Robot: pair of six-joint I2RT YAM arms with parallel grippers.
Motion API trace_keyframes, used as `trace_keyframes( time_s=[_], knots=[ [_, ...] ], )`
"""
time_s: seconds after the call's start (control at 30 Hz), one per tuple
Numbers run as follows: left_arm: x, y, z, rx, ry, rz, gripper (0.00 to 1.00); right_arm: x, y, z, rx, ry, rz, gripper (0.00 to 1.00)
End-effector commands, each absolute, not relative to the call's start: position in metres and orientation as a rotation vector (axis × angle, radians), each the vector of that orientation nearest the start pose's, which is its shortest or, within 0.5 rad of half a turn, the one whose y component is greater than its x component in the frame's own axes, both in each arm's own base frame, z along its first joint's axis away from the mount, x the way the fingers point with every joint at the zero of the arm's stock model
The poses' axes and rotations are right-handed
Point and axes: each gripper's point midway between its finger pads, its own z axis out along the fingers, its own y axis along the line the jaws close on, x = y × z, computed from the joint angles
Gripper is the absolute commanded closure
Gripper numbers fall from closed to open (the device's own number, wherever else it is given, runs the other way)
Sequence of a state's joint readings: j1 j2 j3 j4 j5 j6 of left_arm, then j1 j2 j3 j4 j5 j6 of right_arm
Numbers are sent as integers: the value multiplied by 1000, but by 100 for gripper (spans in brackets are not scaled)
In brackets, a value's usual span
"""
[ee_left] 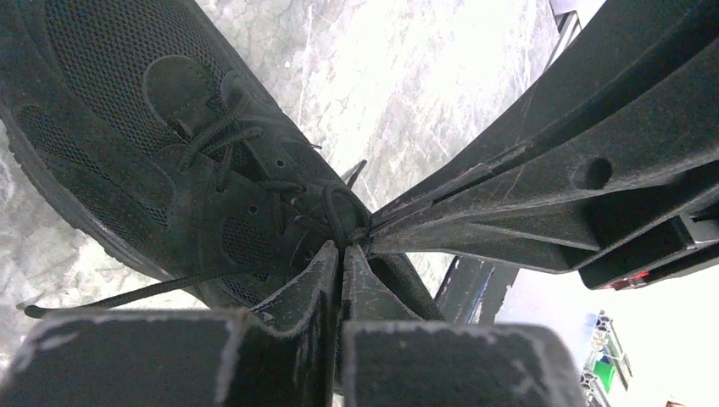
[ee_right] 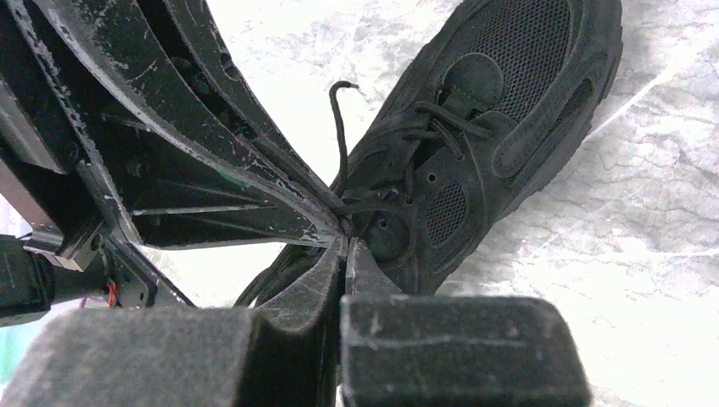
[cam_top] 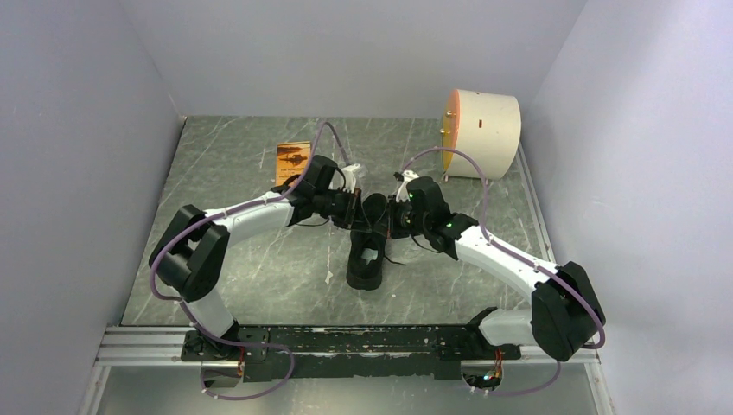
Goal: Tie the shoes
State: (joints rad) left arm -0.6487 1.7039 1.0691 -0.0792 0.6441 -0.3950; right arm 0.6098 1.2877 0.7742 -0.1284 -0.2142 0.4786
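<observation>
Left end effector (ee_left: 342, 254) is sitting shut, both fingers pressed flat together, tips pinching a strand of the laces (ee_left: 214, 142) right at the upper eyelets of the sneaker (cam_top: 366, 259). Right end effector (ee_right: 346, 246) is doing the same from the opposite side: fingers pressed together, tips nipping the lace at nearly the same spot. Both wrist views are showing the two fingertip pairs converging into one point over the throat of the shoe, touching or all but touching each other, can't tell which. Sneaker is lying sole-down near the middle of the desk (cam_top: 242, 259), heel pointing toward the arm bases, toe pointing toward the far wall, pale insole patch showing through the opening in the top view. Both end effectors are hanging over the forward half of it, left one coming in from the left, right one from the right, so the shoe is sitting directly beneath and between them. Lower lacing is looking crossed and snug across the tongue. One loose lace end (ee_right: 339, 127) is sticking up and curling over just above the pinch point in the right wrist view; another loose strand (ee_left: 127, 293) is trailing out past the sole onto the desk in the left wrist view. Cream cylinder with an orange face (cam_top: 484, 134) is sitting at the far right corner, well apart from the shoe; small orange card (cam_top: 292, 157) is lying flat behind the left arm.
</observation>
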Motion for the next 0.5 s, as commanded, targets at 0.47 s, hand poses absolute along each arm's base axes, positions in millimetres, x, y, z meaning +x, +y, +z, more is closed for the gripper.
trace_keyframes(
  time_s=[0.47],
  knots=[
    [266, -350, 126, 779, 2295, -1188, 95, 289, 239, 109, -180, 2441, 961, 71]
  ],
)
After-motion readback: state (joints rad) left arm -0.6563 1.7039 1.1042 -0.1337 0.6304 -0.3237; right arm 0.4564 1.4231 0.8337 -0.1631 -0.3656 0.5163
